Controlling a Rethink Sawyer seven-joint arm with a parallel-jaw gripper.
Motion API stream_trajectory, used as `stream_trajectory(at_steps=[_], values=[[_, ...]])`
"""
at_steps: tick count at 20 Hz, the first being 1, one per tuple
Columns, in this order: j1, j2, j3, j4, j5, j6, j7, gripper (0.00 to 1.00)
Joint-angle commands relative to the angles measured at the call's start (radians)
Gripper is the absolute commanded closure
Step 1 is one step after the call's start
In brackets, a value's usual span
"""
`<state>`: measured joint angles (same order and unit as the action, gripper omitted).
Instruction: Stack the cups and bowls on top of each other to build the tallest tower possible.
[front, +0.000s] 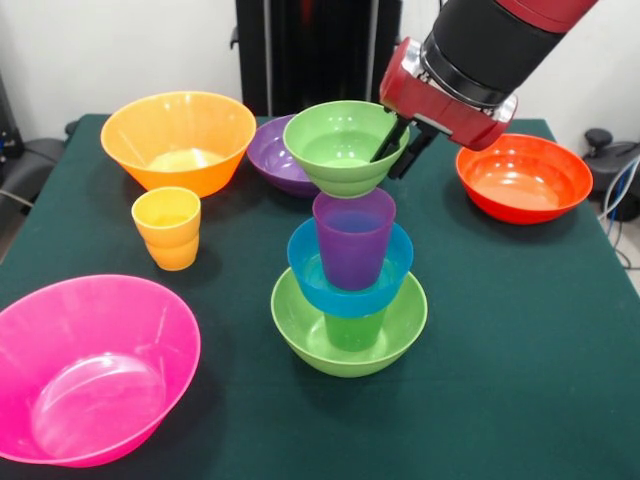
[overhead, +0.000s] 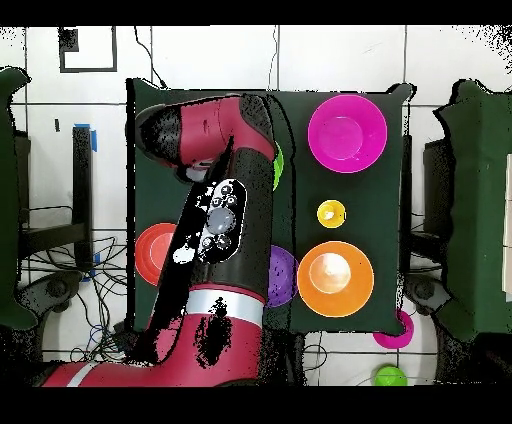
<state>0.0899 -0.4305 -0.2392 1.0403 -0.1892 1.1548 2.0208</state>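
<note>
The tower stands at the table's middle: a lime-green bowl (front: 392, 330) holds a green cup (front: 355, 328), then a blue bowl (front: 305, 265) and a purple cup (front: 353, 240), with a small green bowl (front: 335, 150) held just above. My gripper (front: 400, 150) comes in from the upper right. Its fingers (front: 385, 145) straddle the small green bowl's right rim, one inside and one outside, shut on it. The bowl hangs just above the purple cup and tilts slightly. In the overhead view my arm (overhead: 220, 215) hides the tower except for a green sliver (overhead: 277, 168).
A yellow-orange cup (front: 167, 228) (overhead: 331, 213) stands left of the tower. Around it stand a large pink bowl (front: 90, 365) (overhead: 346, 132), an orange bowl (front: 178, 140) (overhead: 335, 278), a purple bowl (front: 270, 155) (overhead: 281, 277) and a red-orange bowl (front: 523, 177) (overhead: 152, 250).
</note>
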Motion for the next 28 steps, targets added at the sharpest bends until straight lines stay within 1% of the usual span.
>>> stream_trajectory(at_steps=[1,28], values=[[0.009,0.018,0.121,0.096,-0.032,-0.076,-0.076,1.00],[0.026,0.024,0.113,0.109,-0.037,-0.126,-0.041,1.00]])
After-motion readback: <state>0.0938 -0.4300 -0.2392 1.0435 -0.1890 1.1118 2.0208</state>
